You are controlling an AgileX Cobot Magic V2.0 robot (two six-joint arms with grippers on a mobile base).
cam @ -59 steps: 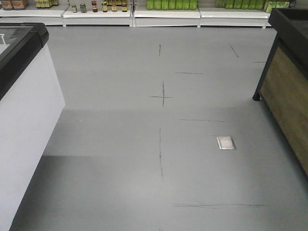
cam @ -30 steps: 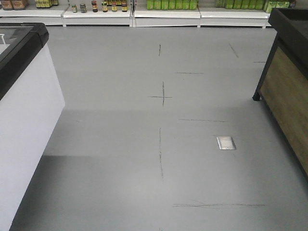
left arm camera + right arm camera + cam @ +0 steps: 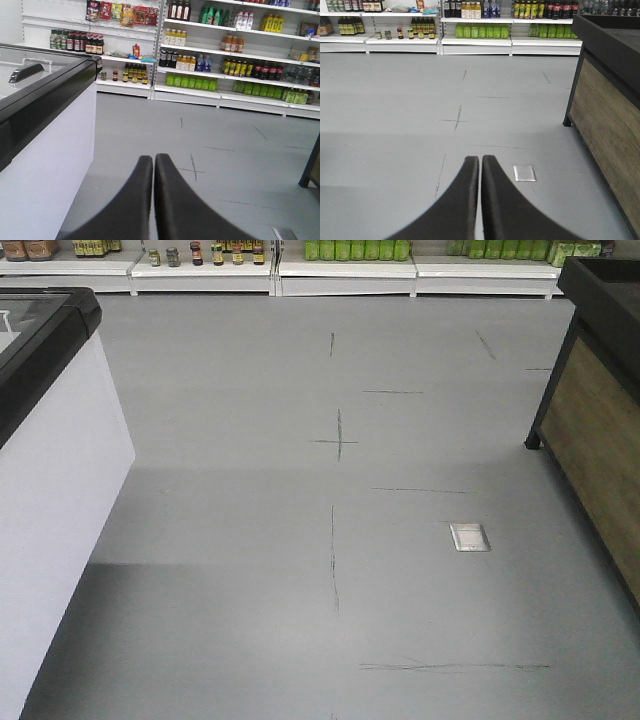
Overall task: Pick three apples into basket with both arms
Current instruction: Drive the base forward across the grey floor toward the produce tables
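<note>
The apples and the basket are out of view in every frame. My left gripper (image 3: 153, 158) points out over the grey shop floor, its two black fingers pressed together with nothing between them. My right gripper (image 3: 480, 159) is likewise shut and empty, aimed along the aisle above the floor. Neither arm shows in the front-facing view.
A white chest freezer with a black rim (image 3: 50, 440) (image 3: 45, 125) stands on the left. A wood-panelled black-framed display stand (image 3: 600, 430) (image 3: 610, 110) stands on the right. Shelves of bottles (image 3: 200, 55) (image 3: 470, 30) line the far wall. A small metal floor plate (image 3: 469, 537) (image 3: 524, 173) lies in the aisle.
</note>
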